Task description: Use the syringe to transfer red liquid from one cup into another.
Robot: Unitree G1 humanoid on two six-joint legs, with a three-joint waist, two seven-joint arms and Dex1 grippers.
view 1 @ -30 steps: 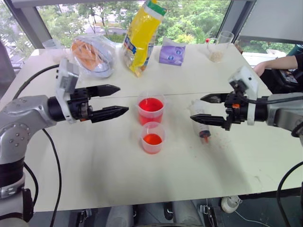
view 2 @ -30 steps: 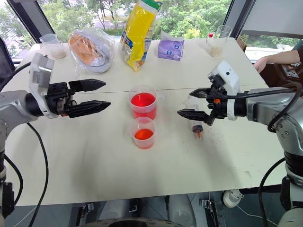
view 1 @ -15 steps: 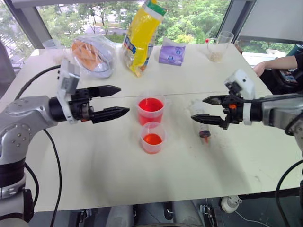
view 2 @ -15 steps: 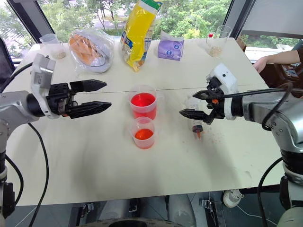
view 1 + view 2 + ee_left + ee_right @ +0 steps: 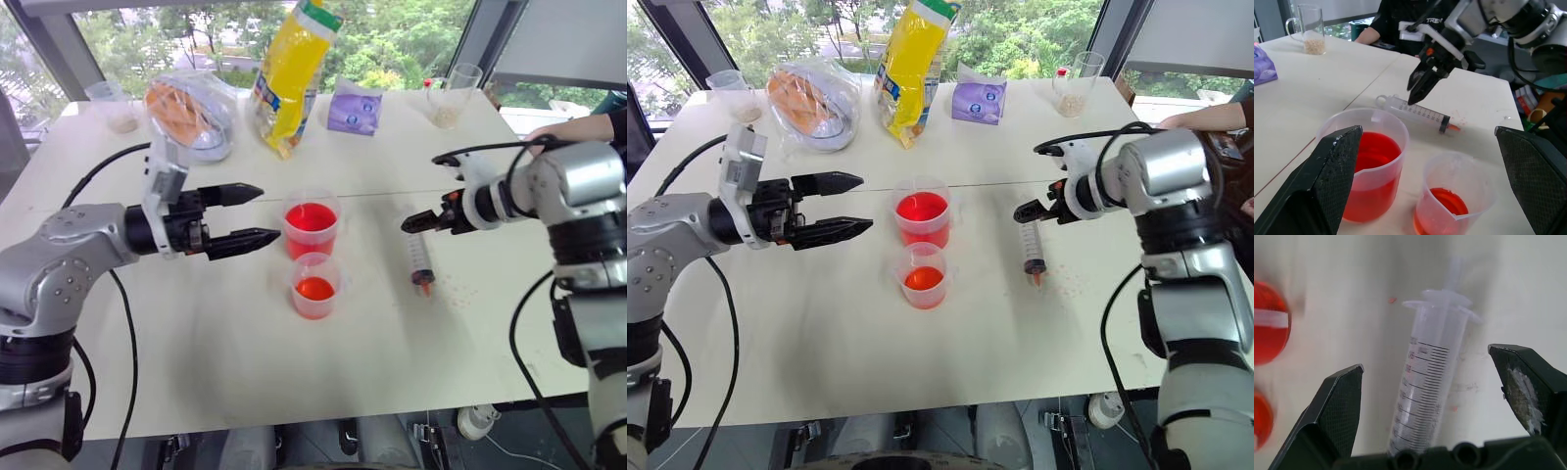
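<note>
White table [image 5: 196, 372] runs under everything. Left gripper [image 5: 257, 215] hovers, fingers wide, beside the tall cup [image 5: 313, 225] and the short cup [image 5: 315, 284]. Farther right lies the syringe [image 5: 419, 257], light, stiff, slippery; grasp mid-barrel. Right gripper [image 5: 426, 221] hangs over its plunger end, fingers wide, empty.

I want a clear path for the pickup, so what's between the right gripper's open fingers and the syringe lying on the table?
Nothing. In the right wrist view the right gripper hangs open over the syringe, with only bare table beside the barrel.
</note>
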